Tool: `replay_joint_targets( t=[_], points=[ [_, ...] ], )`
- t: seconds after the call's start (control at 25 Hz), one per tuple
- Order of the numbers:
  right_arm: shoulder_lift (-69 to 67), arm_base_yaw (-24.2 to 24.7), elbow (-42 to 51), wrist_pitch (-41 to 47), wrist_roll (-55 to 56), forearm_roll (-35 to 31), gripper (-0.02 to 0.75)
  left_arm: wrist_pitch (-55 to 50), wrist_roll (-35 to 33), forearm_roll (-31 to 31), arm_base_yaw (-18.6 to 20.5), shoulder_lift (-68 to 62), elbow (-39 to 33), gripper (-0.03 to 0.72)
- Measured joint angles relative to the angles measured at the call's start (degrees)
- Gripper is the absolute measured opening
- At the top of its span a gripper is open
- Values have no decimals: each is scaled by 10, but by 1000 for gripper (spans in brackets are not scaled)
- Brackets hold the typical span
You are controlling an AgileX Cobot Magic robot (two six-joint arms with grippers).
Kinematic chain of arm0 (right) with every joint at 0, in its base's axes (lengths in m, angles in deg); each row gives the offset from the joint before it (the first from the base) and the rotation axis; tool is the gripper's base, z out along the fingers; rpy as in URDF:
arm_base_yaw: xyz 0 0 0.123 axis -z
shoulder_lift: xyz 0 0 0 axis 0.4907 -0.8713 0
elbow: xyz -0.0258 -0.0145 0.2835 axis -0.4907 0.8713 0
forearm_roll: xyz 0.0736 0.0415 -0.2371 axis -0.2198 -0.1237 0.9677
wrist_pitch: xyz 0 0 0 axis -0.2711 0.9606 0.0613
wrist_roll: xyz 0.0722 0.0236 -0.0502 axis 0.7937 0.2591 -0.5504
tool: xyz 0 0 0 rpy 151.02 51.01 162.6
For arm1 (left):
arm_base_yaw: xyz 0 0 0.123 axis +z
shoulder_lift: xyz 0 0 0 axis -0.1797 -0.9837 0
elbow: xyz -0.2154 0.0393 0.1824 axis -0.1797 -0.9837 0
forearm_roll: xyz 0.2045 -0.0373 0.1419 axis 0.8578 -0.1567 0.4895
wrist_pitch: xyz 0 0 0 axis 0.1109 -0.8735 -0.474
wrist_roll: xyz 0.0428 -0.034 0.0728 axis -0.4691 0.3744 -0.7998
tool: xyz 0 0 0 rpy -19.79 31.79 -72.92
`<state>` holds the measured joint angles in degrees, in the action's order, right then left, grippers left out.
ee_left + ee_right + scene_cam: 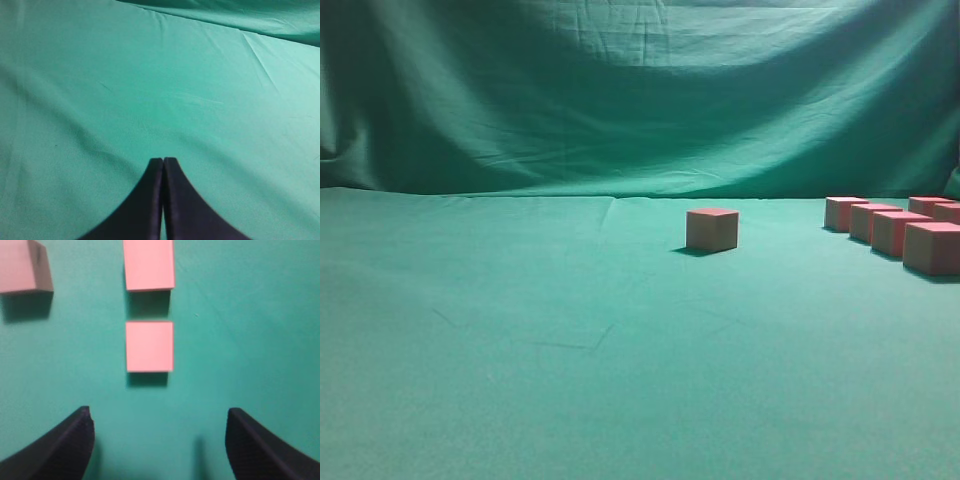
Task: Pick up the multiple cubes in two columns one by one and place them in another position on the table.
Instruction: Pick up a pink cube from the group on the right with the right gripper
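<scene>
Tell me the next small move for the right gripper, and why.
Probably ease the right gripper forward and down to straddle the nearest cube. Its fingers are wide open and empty over bare table, and that cube lies just ahead, roughly centred between them, clear of the next cube beyond. One cube already stands apart.

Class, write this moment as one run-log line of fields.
left gripper: shut, empty | right gripper: open, above cubes | lone cube: on table, apart

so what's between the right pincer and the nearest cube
Nothing: the right wrist view shows only bare green table between the open right pincer and the nearest cube.
</scene>
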<state>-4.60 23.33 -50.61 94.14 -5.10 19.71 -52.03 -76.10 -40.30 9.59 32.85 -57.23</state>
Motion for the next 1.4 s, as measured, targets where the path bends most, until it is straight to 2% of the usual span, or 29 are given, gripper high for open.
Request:
replay_joint_targets(
  t=[0.36,0.68,0.76,0.88,0.92,1.16,1.4],
  points=[
    [-119,0,1,-106,-2,16,539,0,0,0,0,0,0,0],
    [-138,1,1,-143,-3,19,539,0,0,0,0,0,0,0],
    [-140,1,1,-144,-3,19,462,0,0,0,0,0,0,0],
    [-141,1,1,-144,-3,20,290,0,0,0,0,0,0,0],
    [-141,1,1,-141,-3,20,251,0,0,0,0,0,0,0],
    [-135,0,-36,-65,-4,19,256,0,0,0,0,0,0,0],
    [-98,-62,-112,80,-69,-12,256,0,0,0,0,0,0,0]
  ],
)
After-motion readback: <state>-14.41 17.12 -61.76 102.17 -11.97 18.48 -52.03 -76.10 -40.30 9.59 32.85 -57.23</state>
